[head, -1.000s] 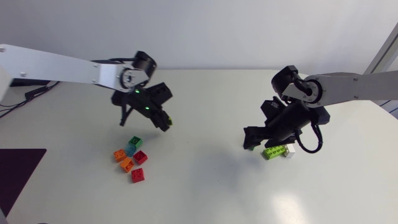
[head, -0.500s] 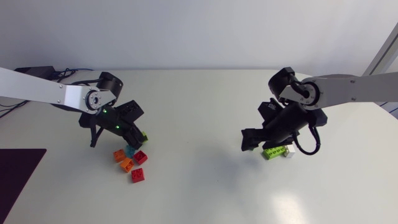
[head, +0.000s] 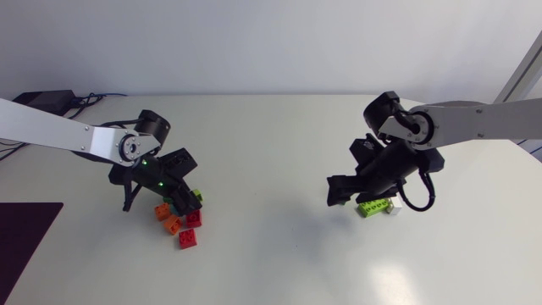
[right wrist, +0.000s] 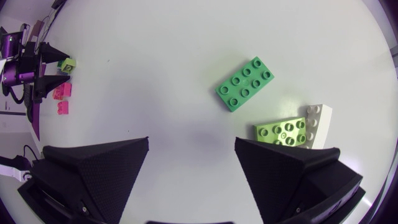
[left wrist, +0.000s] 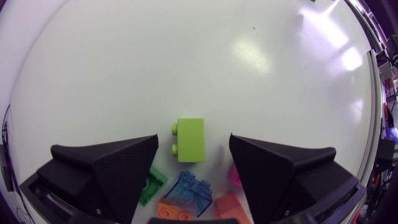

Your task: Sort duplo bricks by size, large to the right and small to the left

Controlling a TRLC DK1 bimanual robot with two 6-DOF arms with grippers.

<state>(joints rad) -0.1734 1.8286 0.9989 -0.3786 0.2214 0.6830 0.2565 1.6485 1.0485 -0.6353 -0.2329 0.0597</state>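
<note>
Our left gripper [head: 179, 197] has swung down to the small-brick pile [head: 181, 227] at lower left, spread apart with the little lime brick [left wrist: 190, 140] lying free inside, likely delivered, while our right gripper [right wrist: 191, 143], also apart and empty, hovers beside the large bricks [head: 375, 206] at right.

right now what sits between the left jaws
A small lime brick lies between the tips of the left jaws, which stand open and touch it on neither side, as the left wrist view shows. A blue brick sits just beside it.
</note>
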